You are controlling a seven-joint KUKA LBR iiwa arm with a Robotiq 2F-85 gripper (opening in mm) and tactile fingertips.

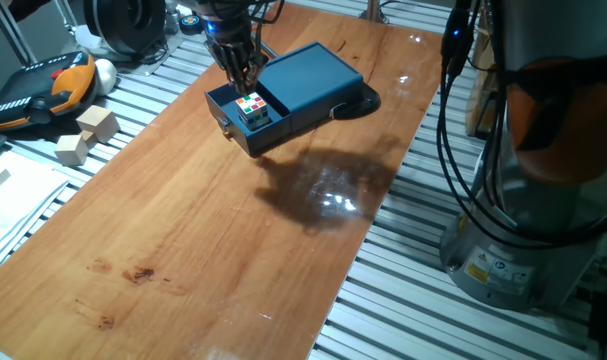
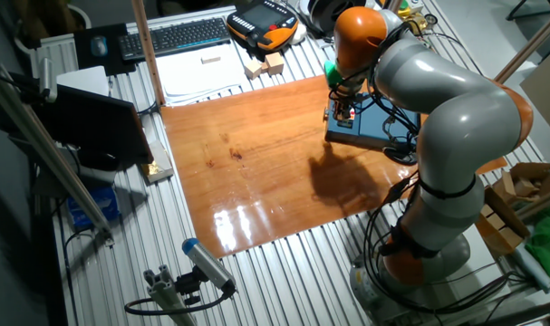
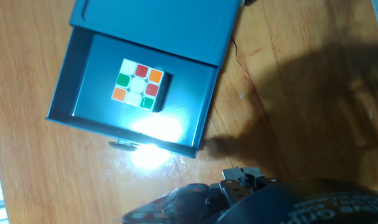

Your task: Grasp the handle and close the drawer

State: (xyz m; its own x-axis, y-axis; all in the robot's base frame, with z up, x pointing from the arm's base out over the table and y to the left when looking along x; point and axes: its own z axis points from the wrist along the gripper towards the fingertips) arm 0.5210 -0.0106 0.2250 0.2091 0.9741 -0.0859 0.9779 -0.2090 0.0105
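Note:
The dark teal drawer (image 3: 83, 115) stands pulled out of its flat box (image 1: 311, 78), and a small multicoloured cube (image 3: 137, 84) rests inside it. The handle (image 3: 122, 144), a tiny pale knob, sticks out of the drawer's front face; it also shows as a pale speck, the handle (image 1: 223, 123), in one fixed view. My gripper (image 1: 245, 80) hangs well above the drawer's tray, behind the front face and apart from the handle, fingers pointing down. They are shut and hold nothing. In the hand view only blurred dark parts of the gripper (image 3: 204, 194) show at the bottom edge.
The box sits at the far end of a wooden tabletop (image 1: 213, 230). Two wooden blocks (image 1: 86, 135) and an orange-black teach pendant (image 1: 33, 92) lie on the slatted frame beside it. The robot's base (image 1: 523, 230) and cables (image 1: 453, 120) stand on the other side.

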